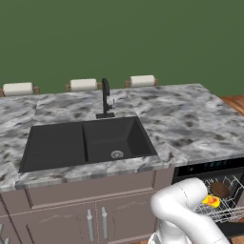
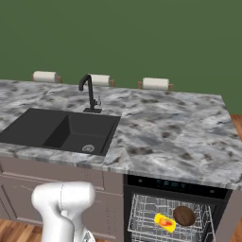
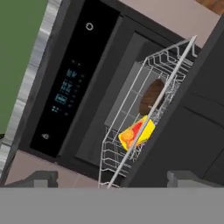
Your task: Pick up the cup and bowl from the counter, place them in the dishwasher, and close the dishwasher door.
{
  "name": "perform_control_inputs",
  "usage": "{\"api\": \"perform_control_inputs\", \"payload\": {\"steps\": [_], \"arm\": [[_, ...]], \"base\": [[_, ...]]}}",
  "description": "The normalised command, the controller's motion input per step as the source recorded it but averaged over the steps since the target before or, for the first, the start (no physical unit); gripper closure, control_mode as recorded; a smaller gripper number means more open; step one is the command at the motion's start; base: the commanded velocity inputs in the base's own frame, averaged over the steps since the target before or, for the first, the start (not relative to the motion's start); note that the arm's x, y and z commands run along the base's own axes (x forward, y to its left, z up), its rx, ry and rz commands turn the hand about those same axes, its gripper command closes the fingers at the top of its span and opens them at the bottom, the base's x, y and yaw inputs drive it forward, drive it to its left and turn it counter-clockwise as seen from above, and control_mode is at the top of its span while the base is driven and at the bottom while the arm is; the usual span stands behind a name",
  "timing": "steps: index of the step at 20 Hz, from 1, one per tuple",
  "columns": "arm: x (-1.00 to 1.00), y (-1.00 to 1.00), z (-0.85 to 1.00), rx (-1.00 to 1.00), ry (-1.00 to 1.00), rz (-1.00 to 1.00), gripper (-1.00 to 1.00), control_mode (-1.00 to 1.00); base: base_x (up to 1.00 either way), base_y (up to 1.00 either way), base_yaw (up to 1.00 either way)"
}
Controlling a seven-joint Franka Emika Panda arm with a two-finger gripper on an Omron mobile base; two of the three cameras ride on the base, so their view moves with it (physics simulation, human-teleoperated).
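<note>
The claw (image 3: 112,178) stands wide open, holding and touching nothing, clear of the white rack (image 3: 131,131) where the cup (image 3: 136,133) and bowl (image 3: 152,97) lie.

Even, flat rendered light, no glare; shadows faint (sink basin (image 1: 86,143) darkest); hand view perhaps slightly soft.
</note>
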Motion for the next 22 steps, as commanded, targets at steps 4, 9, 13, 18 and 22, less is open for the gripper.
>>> {"api": "perform_control_inputs", "payload": {"steps": [4, 9, 13, 18, 22], "arm": [[-0.02, 0.0, -0.5, 0.0, -0.19, 0.0, -1.0, -1.0], [-0.28, -0.06, -0.47, 0.0, -0.2, 0.0, -1.0, -1.0], [-0.28, -0.09, -0.51, 0.0, -0.2, 0.0, -1.0, -1.0], [-0.07, -0.12, -0.51, 0.0, -0.2, 0.0, -1.0, -1.0], [0.0, -0.19, -0.56, 0.0, -0.18, 0.0, -1.0, -1.0]], "base": [[0.0, 0.0, 0.0], [0.0, 0.0, 0.0], [0.0, 0.0, 0.0], [0.0, 0.0, 0.0], [0.0, 0.0, 0.0]]}}
